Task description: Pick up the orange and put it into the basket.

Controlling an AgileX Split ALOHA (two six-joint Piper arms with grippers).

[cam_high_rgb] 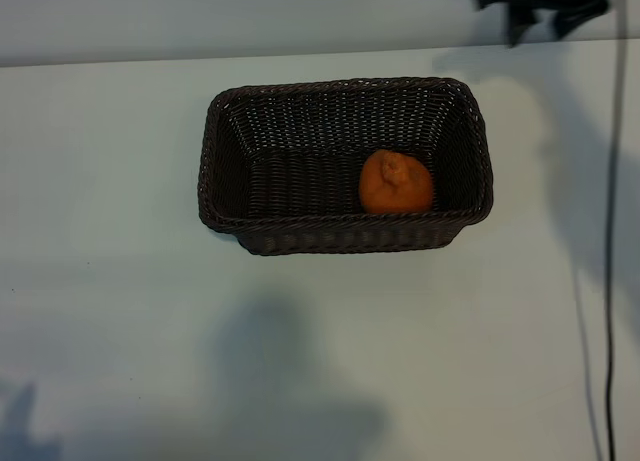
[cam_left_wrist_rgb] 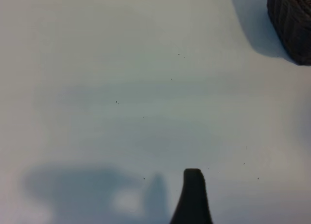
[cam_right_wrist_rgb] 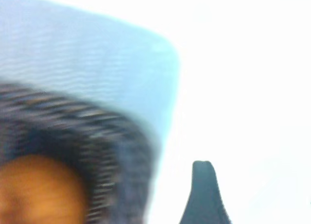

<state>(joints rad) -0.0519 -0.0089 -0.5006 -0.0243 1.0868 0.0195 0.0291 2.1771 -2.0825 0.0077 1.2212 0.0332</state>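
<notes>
A bright orange fruit [cam_high_rgb: 396, 182] (its peel dimpled) is seen in a dark brown woven basket [cam_high_rgb: 250, 171]; the table [cam_high_rgb: 100, 281] is coloured pale grey-white.

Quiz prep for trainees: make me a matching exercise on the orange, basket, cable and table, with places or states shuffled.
Things:
1. orange
2. basket
3. cable
4. table

Places or states:
A. runs down the exterior view's right edge
B. stands on the table
C. lies inside the basket, toward its right end
D. pale, shadowed along its near side

Pairs: 1-C, 2-B, 3-A, 4-D
</notes>
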